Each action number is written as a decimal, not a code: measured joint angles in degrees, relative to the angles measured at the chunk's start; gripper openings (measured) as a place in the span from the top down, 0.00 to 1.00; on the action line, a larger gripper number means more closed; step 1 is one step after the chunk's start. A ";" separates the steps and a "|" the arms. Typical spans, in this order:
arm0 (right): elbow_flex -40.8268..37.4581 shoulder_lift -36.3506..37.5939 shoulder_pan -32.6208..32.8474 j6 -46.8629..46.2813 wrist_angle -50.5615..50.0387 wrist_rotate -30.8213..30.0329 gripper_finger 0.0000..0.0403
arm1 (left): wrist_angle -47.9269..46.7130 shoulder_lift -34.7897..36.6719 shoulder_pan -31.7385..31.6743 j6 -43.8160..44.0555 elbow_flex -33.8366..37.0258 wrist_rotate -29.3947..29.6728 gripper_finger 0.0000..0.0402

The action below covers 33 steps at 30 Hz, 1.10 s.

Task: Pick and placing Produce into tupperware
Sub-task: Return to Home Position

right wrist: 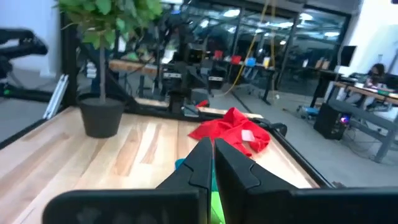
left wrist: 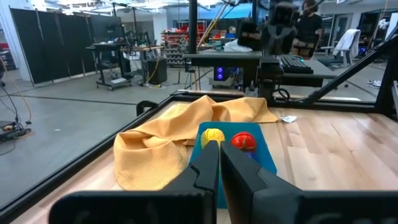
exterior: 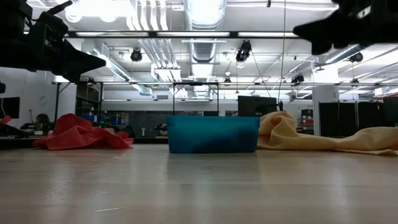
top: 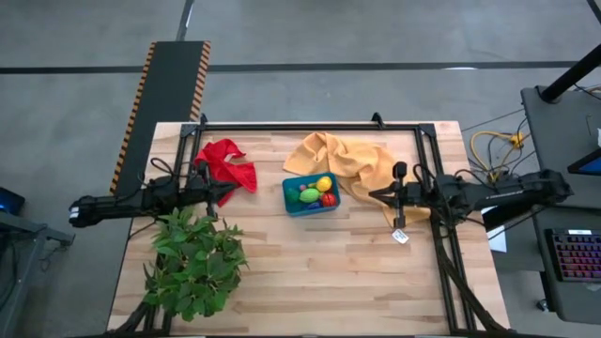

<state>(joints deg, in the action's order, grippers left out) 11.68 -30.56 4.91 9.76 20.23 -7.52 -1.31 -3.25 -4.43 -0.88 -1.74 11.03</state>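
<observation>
Tupperware (top: 287, 195) at frame centre holds six visible produce items: one yellow piece (top: 324, 183), two green pieces (top: 309, 195), one red piece (top: 329, 199), one pink piece, one blue piece. Flanking it, left gripper (top: 228, 191) and right gripper (top: 374, 195), both with fingers pressed together.

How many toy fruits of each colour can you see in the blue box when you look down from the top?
yellow fruit: 1
green fruit: 2
red fruit: 1
pink fruit: 1
blue fruit: 1
Total: 6 showing in the blue box. More could be hiding underneath, which the high view cannot show.
</observation>
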 joint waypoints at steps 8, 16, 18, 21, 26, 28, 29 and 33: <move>-6.67 0.48 -10.50 -2.06 7.47 7.30 0.98 | -0.10 0.24 0.00 -0.96 -0.02 -0.02 1.00; -5.75 5.68 -24.48 -7.56 3.67 23.95 0.98 | -0.32 0.37 0.00 -0.96 -0.02 -0.04 1.00; -5.90 7.08 -23.71 -7.97 -0.15 22.63 0.98 | -0.30 0.37 0.00 -0.98 -0.03 -0.04 1.00; -5.92 9.10 -21.16 -8.29 -3.71 19.76 0.98 | -0.21 0.34 0.00 -0.94 -0.04 -0.04 1.00; -5.88 12.91 -14.71 -7.82 -9.12 11.29 0.98 | -0.19 0.39 0.00 -0.94 -0.04 -0.04 1.00; -6.11 15.06 -11.97 -7.78 -11.66 7.57 0.98 | -0.17 0.30 0.00 -0.94 -0.04 -0.04 1.00; -6.34 16.05 -10.70 -7.81 -12.64 5.90 0.98 | -0.17 0.32 0.00 -0.94 -0.04 -0.04 1.00; -7.31 19.79 -7.08 -7.35 -13.56 3.72 0.98 | -0.16 0.39 0.00 -0.94 -0.04 -0.04 1.00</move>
<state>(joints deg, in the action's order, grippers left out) 4.37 -10.77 -2.16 2.42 6.66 -3.79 -1.47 -2.85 -4.43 -1.83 -1.78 10.99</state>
